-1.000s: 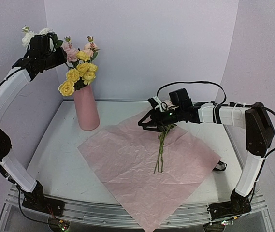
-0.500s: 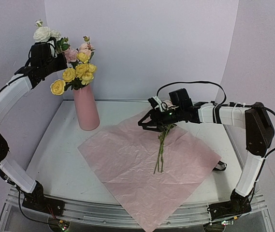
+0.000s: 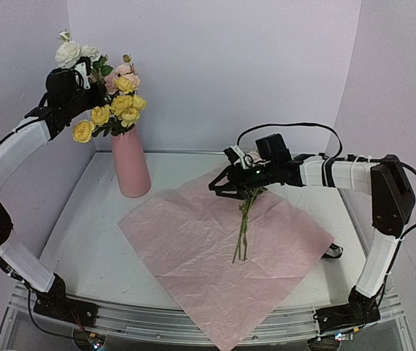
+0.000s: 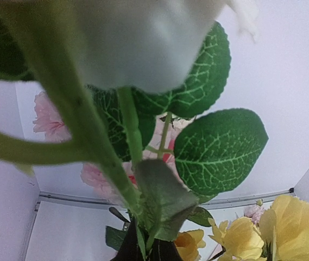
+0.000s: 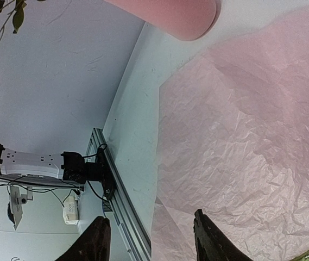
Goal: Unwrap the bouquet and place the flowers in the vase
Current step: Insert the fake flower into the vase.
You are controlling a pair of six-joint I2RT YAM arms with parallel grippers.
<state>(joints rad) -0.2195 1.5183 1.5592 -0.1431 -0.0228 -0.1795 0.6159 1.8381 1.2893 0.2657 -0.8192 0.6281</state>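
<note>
Upper left of the overhead view, the left gripper [image 3: 80, 77] is up in the air, pinched tight on the stem of a cream flower [image 3: 67, 53], with the bloom sticking up just above it. It's right beside the bunch already standing in the vase [image 3: 130, 167], yellow blooms [image 3: 122, 106] lower down and pink blooms [image 3: 123, 71] on top. That arm's wrist camera is basically all white petals, veined green leaves [image 4: 219, 147] and the stem running down to the dark fingertips at the bottom edge. The vase stands upright on the bench [image 3: 83, 234], left of centre near the back wall, just beside the paper's far-left edge.

The pink paper sheet [image 3: 208, 256] lies spread flat and crinkled across the middle of the bench, one corner reaching over the near edge. Middle-right, the right gripper [image 3: 221, 190] hovers low over the sheet's far side with its jaws apart. Its own camera shows bare paper between the two fingers [image 5: 208, 242], nothing pinched. A couple of loose stems [image 3: 242, 230] lie on the paper under it, running toward the bottom of the frame. There's a pinkish bloom [image 3: 252, 156] up by the gripper body, but I can't tell if it's touching.
</note>
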